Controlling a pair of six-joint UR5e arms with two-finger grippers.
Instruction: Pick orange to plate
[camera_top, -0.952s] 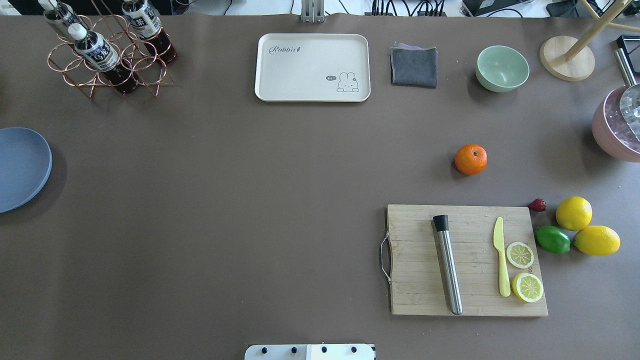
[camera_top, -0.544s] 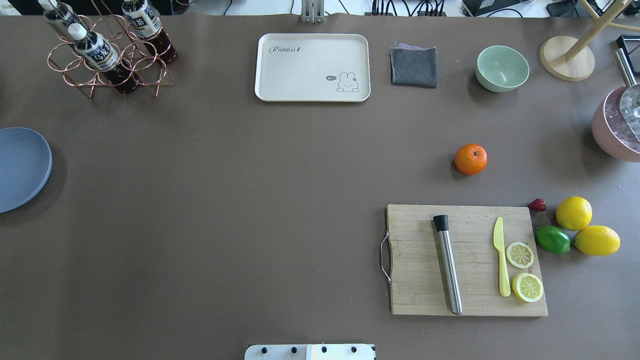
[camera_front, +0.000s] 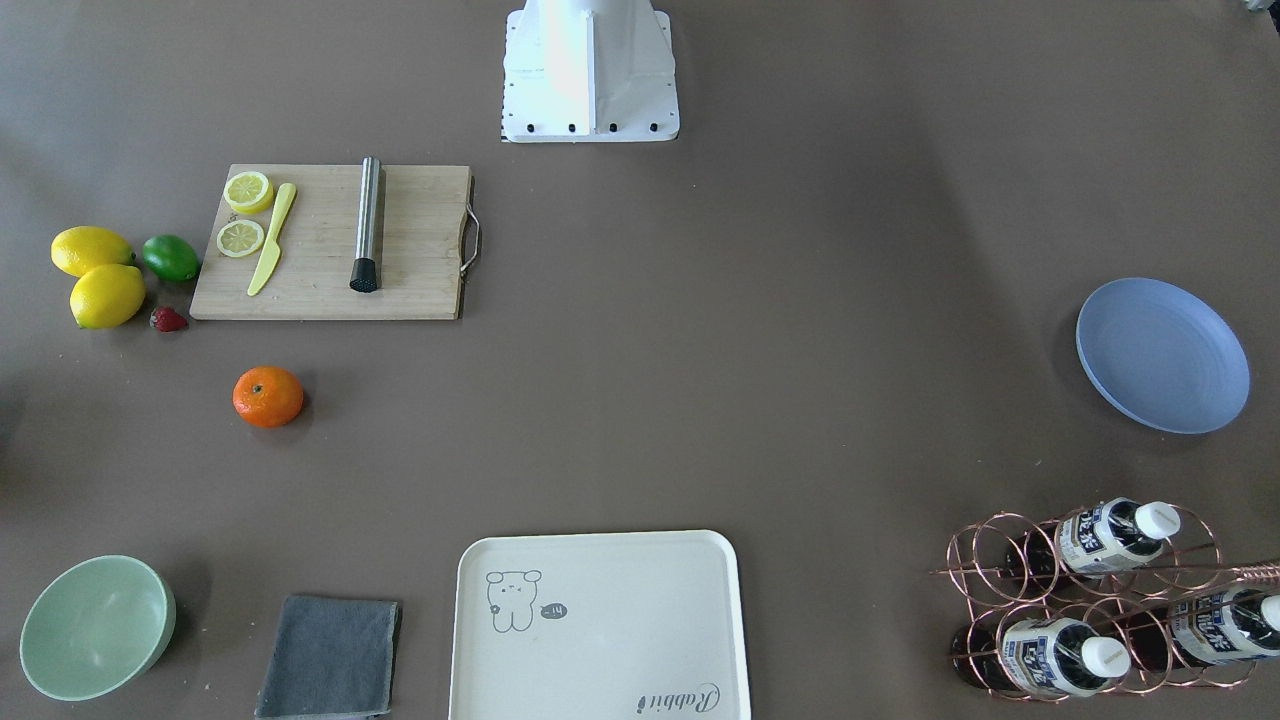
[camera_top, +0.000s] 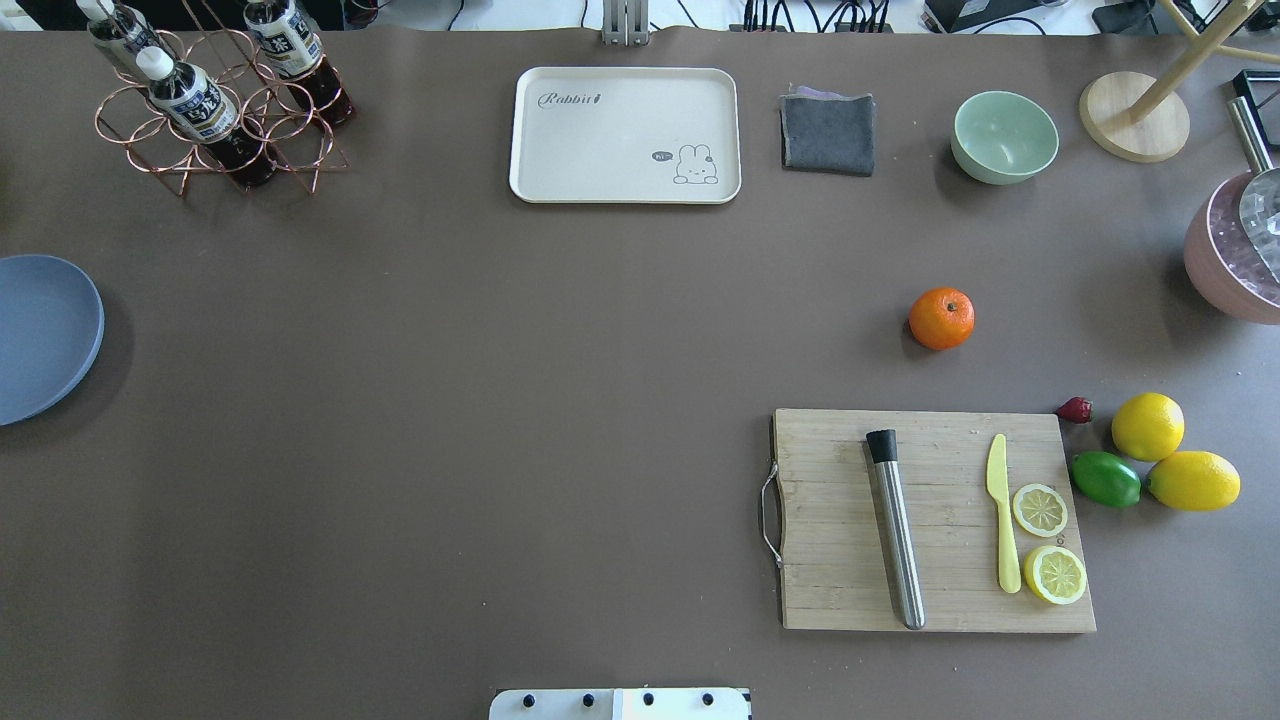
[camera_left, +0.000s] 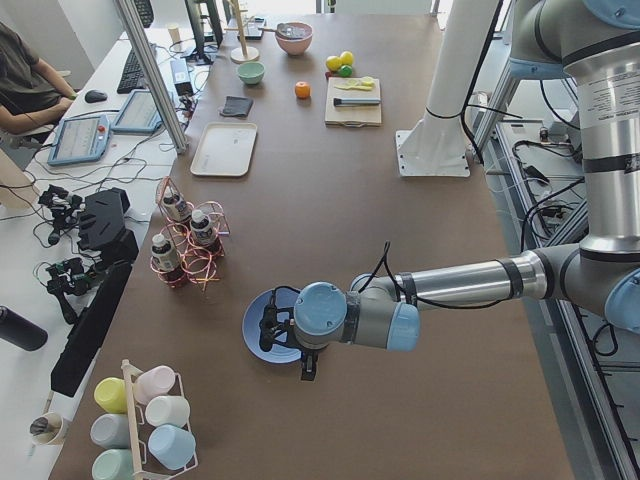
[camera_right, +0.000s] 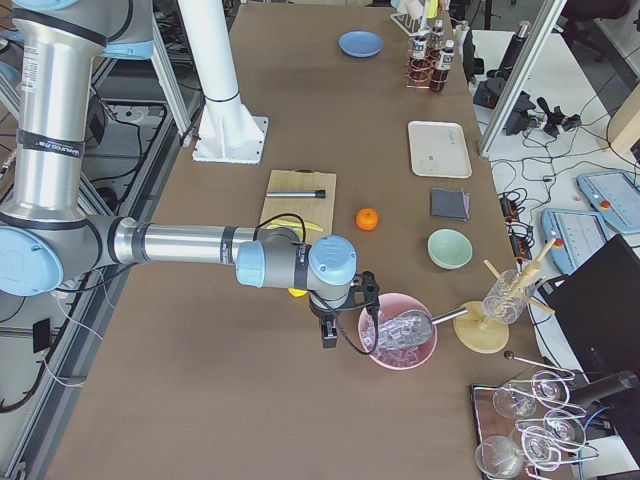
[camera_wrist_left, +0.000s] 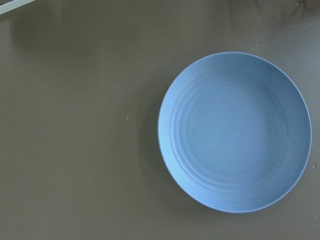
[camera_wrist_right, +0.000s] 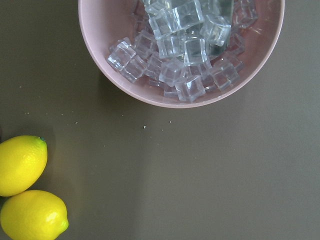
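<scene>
The orange (camera_top: 941, 318) sits on the brown table right of centre, beyond the cutting board, and also shows as the orange (camera_front: 268, 396) in the front view. The blue-lavender plate (camera_top: 40, 335) lies at the far left edge with nothing on it, and fills the left wrist view as the plate (camera_wrist_left: 235, 132). My left gripper (camera_left: 265, 333) hangs over that plate; it is open. My right gripper (camera_right: 324, 318) hovers by the pink ice bowl, far from the orange; it is also open.
A wooden cutting board (camera_top: 935, 520) carries a steel muddler, a yellow knife and lemon slices. Two lemons (camera_top: 1147, 426), a lime (camera_top: 1105, 479) and a strawberry lie beside it. A pink bowl of ice (camera_wrist_right: 182, 47), mint bowl (camera_top: 1004, 136), grey cloth, cream tray (camera_top: 625, 134) and bottle rack (camera_top: 215, 100) line the edges.
</scene>
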